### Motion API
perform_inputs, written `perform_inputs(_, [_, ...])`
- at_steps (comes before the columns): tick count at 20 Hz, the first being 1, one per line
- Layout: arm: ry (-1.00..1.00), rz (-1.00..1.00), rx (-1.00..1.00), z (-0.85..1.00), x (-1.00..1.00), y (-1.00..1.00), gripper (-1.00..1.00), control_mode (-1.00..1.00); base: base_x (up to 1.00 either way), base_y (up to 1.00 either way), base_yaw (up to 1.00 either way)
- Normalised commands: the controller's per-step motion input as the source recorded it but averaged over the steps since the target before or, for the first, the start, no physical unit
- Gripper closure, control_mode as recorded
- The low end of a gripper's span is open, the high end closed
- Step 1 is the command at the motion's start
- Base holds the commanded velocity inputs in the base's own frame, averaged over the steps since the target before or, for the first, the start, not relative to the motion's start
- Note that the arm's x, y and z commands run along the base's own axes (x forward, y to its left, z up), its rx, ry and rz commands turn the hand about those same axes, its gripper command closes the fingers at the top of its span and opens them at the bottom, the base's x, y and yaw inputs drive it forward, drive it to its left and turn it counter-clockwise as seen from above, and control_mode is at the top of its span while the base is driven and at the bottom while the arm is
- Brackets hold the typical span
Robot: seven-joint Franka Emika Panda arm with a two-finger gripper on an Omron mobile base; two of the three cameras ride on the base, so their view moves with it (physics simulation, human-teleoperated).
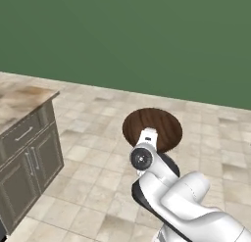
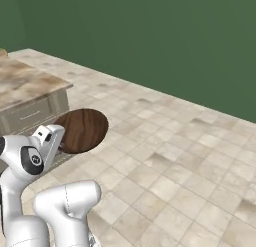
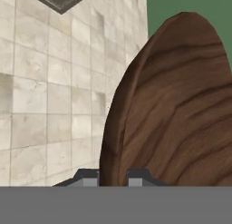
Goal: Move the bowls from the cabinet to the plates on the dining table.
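The dark brown wood-grained bowl [image 1: 159, 124] hangs in the air over the tiled floor, tipped on edge at the end of my arm. My gripper [image 1: 148, 135] is shut on its rim. From the right base the same bowl [image 2: 83, 128] sits just right of the gripper [image 2: 61, 137]. In the hand view the bowl [image 3: 176, 105] rises large between the two fingertips [image 3: 138, 175], which pinch its edge at the gripper [image 3: 117, 177]. The pale marbled bowl, the cabinet, the plates and the dining table are out of view.
A counter unit with a marbled top [image 1: 27, 96] and grey-beige drawer and door fronts [image 1: 29, 155] stands at the left; its top [image 2: 25, 83] also shows from the right base. Beige floor tiles [image 2: 190, 156] stretch ahead to a green wall [image 1: 147, 35].
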Motion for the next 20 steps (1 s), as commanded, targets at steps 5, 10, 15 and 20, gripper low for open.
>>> perform_inputs(5, [0.00,0.00,0.00,0.00,0.00,0.00,1.00,1.00,1.00,-0.71,0.00])
perform_inputs(10, [0.00,0.00,0.00,0.00,0.00,0.00,1.00,1.00,1.00,-0.46,0.03])
perform_inputs(15, [0.00,0.00,0.00,0.00,0.00,0.00,1.00,1.00,1.00,-0.15,0.10])
perform_inputs(20, [0.00,0.00,0.00,0.00,0.00,0.00,1.00,1.00,1.00,-0.05,0.17])
